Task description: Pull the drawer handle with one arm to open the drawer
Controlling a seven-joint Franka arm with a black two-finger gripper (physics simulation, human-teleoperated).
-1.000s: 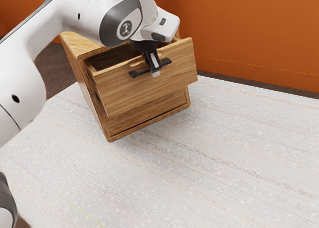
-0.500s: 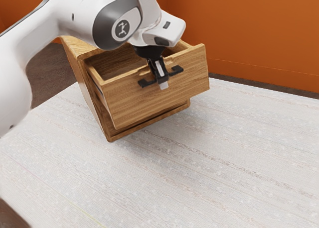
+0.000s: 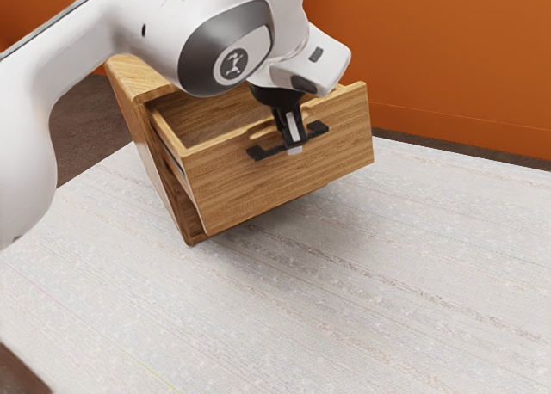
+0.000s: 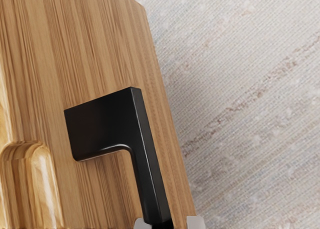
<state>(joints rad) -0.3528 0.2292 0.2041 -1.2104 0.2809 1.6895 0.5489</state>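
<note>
Gripper (image 3: pixel 295 141), pointing down from the white arm (image 3: pixel 103 33), narrow and closed on the middle of the black handle (image 3: pixel 267 150). The pads appear to touch it from both sides, though the hand partly hides them. The handle runs across the front of the drawer (image 3: pixel 258 179), which stands drawn out of the wooden cabinet (image 3: pixel 133 80), inside exposed. The cabinet rests at the far edge of the pale table (image 3: pixel 387 282), toward the exterior view's left.

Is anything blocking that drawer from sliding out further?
Nothing visible does. The gripper is shut on the black handle, and the drawer faces only bare table toward the exterior view's right.
</note>
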